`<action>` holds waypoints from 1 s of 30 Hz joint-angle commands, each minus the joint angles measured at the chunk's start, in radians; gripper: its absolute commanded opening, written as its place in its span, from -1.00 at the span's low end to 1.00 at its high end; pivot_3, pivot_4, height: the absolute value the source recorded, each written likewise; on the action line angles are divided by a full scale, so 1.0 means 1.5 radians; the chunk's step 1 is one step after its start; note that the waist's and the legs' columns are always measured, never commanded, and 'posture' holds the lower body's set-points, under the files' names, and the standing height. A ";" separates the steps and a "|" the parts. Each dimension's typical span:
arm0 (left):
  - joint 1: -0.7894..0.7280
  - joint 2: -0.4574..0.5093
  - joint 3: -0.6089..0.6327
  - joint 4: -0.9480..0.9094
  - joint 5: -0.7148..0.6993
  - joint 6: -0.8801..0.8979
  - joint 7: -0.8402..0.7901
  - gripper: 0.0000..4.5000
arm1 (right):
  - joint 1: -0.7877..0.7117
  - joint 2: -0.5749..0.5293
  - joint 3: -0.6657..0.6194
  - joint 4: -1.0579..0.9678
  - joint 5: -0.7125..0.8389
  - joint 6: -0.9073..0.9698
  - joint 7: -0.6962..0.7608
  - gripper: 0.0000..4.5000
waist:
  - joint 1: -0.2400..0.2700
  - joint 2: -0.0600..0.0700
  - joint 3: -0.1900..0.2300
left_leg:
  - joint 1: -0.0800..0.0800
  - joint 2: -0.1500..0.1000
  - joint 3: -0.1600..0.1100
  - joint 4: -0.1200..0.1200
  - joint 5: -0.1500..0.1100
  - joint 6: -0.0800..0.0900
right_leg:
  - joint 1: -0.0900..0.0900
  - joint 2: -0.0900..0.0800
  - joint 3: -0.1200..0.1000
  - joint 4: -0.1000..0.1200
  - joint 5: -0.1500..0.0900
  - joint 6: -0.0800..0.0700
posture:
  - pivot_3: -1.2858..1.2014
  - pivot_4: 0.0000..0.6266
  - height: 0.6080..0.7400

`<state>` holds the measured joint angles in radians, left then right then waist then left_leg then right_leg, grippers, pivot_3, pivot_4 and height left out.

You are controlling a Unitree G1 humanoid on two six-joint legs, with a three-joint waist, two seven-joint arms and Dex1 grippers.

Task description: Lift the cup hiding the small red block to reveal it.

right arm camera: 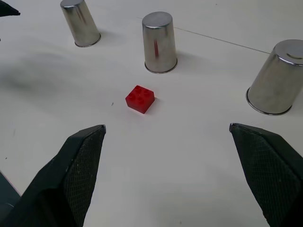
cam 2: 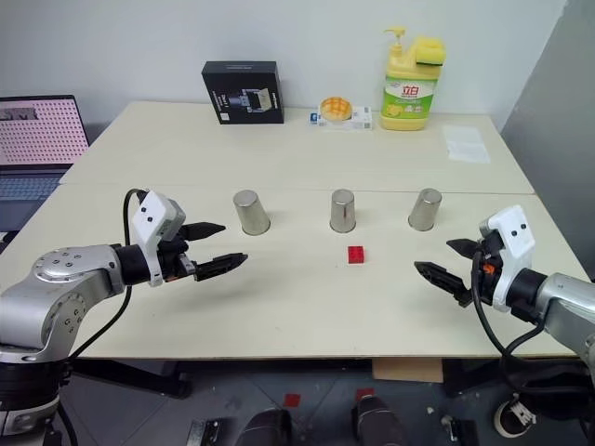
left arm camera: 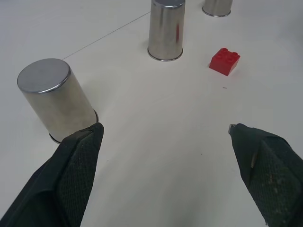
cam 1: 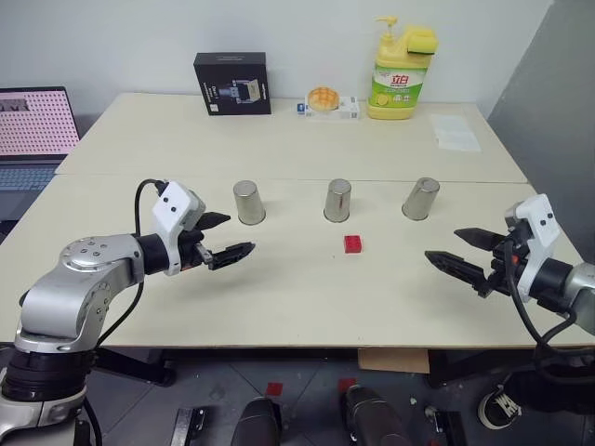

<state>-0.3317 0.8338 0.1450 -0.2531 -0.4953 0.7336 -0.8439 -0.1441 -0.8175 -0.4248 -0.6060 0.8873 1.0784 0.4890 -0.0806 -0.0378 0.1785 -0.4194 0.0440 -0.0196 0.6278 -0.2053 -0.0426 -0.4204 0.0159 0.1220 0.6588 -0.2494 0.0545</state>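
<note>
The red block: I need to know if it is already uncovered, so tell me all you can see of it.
The red block is a small, bright red plastic brick, roughly cubic, with round studs on top. It sits flat on the pale table, fully uncovered, just in front of the middle cup with a gap between them. Nothing touches it but the table; both claws are well away.

Left hand (cam 1: pixel 223 238) spread wide (empty); right hand (cam 1: pixel 462 250) likewise, both level.

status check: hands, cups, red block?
Left hand open, empty; right hand open, empty. Three cups upside down in a row, untouched. Red block in plain sight on table, in front of middle cup. Nothing in the way.
</note>
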 commanded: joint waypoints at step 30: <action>-0.025 0.007 -0.004 0.014 0.012 -0.018 -0.021 1.00 | 0.010 -0.008 -0.015 -0.019 0.011 -0.011 -0.008 0.98 | 0.000 0.000 0.000 | 0.000 0.000 0.000 0.000 0.000 0.000 | 0.000 0.000 0.000 0.000 0.000 0.000 | 0.03 -0.52 1.00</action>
<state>-0.3540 0.8342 0.1378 -0.2215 -0.4815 0.7274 -0.8664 -0.1273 -0.8177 -0.4197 -0.6067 0.8874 1.0774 0.4782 -0.0805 -0.0378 0.1785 -0.4193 0.0439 -0.0197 0.6279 -0.2053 -0.0426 -0.4203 0.0160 0.1219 0.6593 -0.2493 0.0547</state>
